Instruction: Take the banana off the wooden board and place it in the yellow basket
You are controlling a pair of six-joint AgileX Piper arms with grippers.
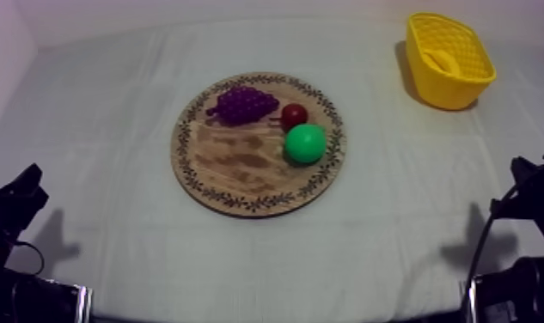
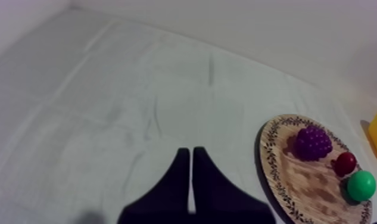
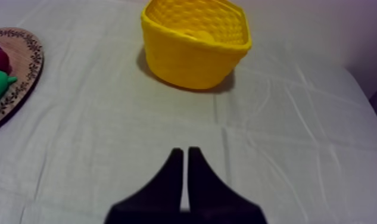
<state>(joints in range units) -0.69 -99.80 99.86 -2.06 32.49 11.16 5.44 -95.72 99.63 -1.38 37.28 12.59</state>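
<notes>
Status: the banana (image 1: pixel 443 61) is already in the yellow basket (image 1: pixel 464 86), at the far right of the table and well apart from the round wooden board (image 1: pixel 232 176). On the board I count a bunch of grapes (image 1: pixel 242 104), a small red fruit (image 1: pixel 294 115) and a green pear (image 1: pixel 305 143), the last two just beside each other. There is no banana on the board.

Grippers: the left gripper (image 2: pixel 190 152) is closed on nothing, its fingers lying together as a narrow wedge over bare cloth (image 1: pixel 112 129) to the side of the board. The right gripper (image 3: pixel 185 152) is likewise closed and empty, over the cloth short of the basket.

Judgement: the placing looks done, and what remains is a check. To do this well, I would leave both arms low at their sides, clear of board and basket, and confirm that the fruit sits fully below the rim before logging completion. Nudging the basket would be the main risk.

Appearance: the banana is a smooth, curved, pale yellow shape. It is close in colour to the basket, so it stands out mostly by its plain surface against the lattice wall. Part of it is hidden by the rim.
</notes>
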